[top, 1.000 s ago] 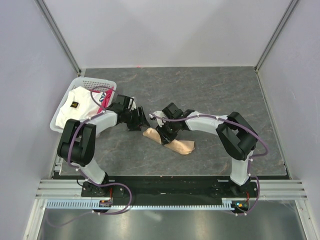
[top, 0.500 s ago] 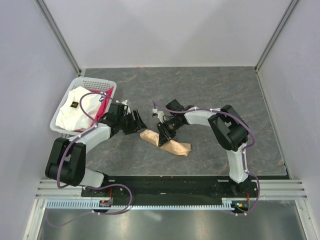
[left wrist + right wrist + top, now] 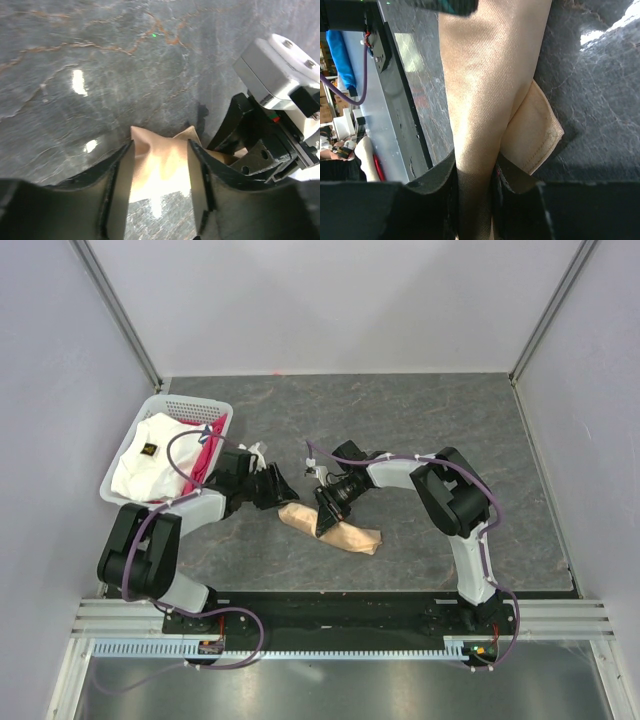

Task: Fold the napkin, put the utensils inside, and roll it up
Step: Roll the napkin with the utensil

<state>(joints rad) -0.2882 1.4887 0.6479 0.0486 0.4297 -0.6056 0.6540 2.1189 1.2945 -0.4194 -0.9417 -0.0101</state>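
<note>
The peach-tan napkin (image 3: 340,530) lies rolled into a short bundle on the grey table, slanting from upper left to lower right. My right gripper (image 3: 327,514) is shut across the roll near its middle. In the right wrist view both fingers (image 3: 445,175) pinch the napkin (image 3: 485,75), and a stitched flap sticks out to the right. My left gripper (image 3: 284,493) is at the roll's left end. Its jaws stand apart on either side of the napkin's end (image 3: 160,160), and the cloth fills the gap between the pads (image 3: 121,185). The utensils are out of view.
A white basket (image 3: 165,404) at the left holds a white cloth (image 3: 150,455) and a pink-red cloth (image 3: 205,448), close behind my left arm. Grey walls close the table on three sides. The black base rail (image 3: 330,610) runs along the near edge.
My left gripper has stayed at the napkin's left end and its jaws have narrowed. The right gripper keeps its hold, and the roll has shifted slightly toward the near left.
</note>
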